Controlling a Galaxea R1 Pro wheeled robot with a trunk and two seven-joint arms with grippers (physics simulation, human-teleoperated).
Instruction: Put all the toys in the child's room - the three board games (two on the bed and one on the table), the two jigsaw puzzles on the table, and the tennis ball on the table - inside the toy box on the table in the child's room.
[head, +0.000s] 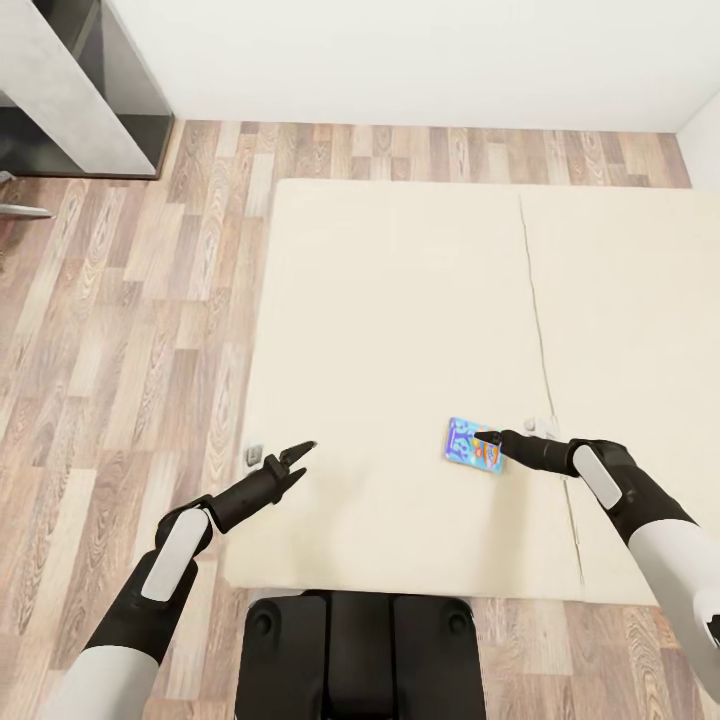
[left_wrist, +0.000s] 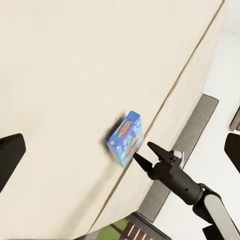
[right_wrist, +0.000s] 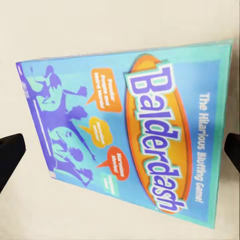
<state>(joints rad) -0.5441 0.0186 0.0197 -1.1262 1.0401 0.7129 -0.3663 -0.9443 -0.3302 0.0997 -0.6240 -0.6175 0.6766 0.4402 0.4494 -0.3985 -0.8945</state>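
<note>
Cream bed fills the view over wood-plank floor. Near its front edge lies the Balderdash board game (blue box, flat); right gripper hovers spread above it, left gripper open, well apart.

- A wood-plank floor in mixed brown and grey tones is seen around the bed.
- A wide cream bed is set on it, its surface divided by a long seam.
- A plain white wall is seen beyond the floor.
- A grey shelving unit with dark openings is placed in the far left corner.
- Even, soft light is cast throughout.
</note>
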